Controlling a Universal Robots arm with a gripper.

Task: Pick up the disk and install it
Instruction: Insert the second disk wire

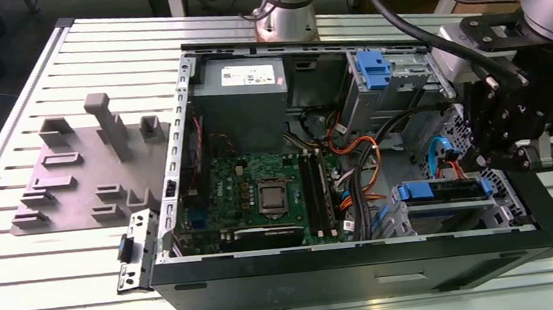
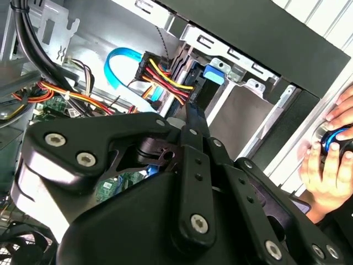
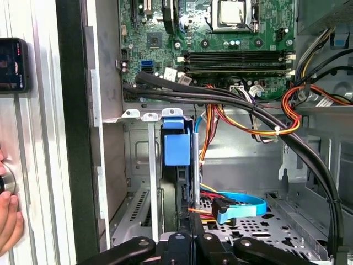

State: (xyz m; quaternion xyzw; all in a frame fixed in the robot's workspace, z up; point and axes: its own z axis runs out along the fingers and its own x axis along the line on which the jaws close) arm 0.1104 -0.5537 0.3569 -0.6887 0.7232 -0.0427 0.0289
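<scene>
The disk (image 1: 442, 190) lies in the drive cage at the lower right of the open computer case (image 1: 364, 266), clipped in its bright blue carrier. Both wrist views look along the cage at the carrier's blue tab (image 3: 176, 146) (image 2: 215, 74). My black gripper (image 1: 472, 162) hangs just above the disk's cable end, inside the case. Its fingers (image 2: 192, 116) meet at a narrow tip with nothing between them, and the gripper (image 3: 194, 220) points at the disk's edge. Red, yellow and blue cables (image 3: 237, 207) run beside the tip.
A grey power supply box (image 1: 241, 80) and a second blue carrier (image 1: 373, 69) sit at the far end of the case, with the motherboard (image 1: 259, 193) in the middle. Thick black cables (image 3: 220, 99) run beside the cage. A person's hand (image 2: 331, 160) rests outside the case wall. A grey fixture plate (image 1: 80, 178) lies at the exterior view's left.
</scene>
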